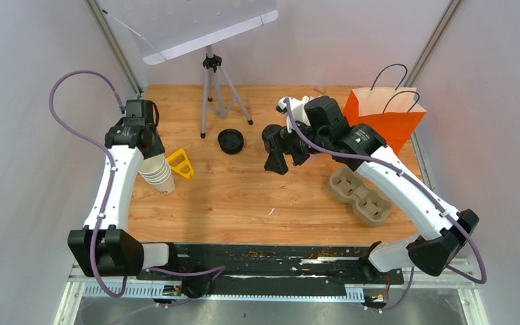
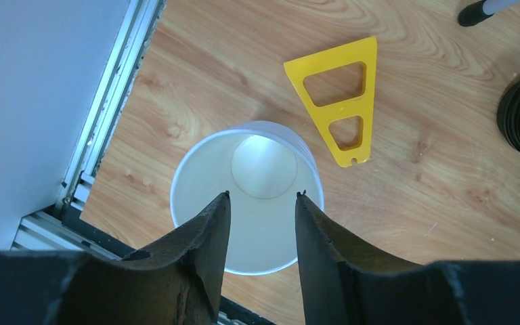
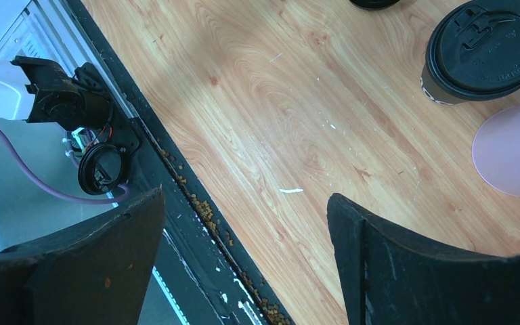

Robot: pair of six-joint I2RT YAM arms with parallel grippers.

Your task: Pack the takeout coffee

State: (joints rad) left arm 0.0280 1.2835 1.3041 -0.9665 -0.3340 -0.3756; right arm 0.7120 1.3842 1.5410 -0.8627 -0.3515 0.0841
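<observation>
A stack of white paper cups (image 1: 160, 175), without lids, stands at the table's left. From above, the top cup (image 2: 264, 162) shows its bare inside. My left gripper (image 2: 263, 195) hovers over its mouth, open, with nothing held between its dark fingers (image 2: 203, 237). A takeout cup with a black lid (image 3: 484, 47) stands at the upper right of the right wrist view. My right gripper (image 3: 245, 196) is wide open over bare wood near the table's edge, holding nothing. A pile of black lids (image 1: 231, 141) lies mid-table.
A yellow triangular piece (image 2: 338, 101) lies right of the cup stack. A brown pulp tray (image 1: 360, 195) and an orange paper bag (image 1: 382, 115) are at the right. A pink cup (image 3: 514, 156) stands beside the lidded cup. A tripod (image 1: 213, 88) stands at the back.
</observation>
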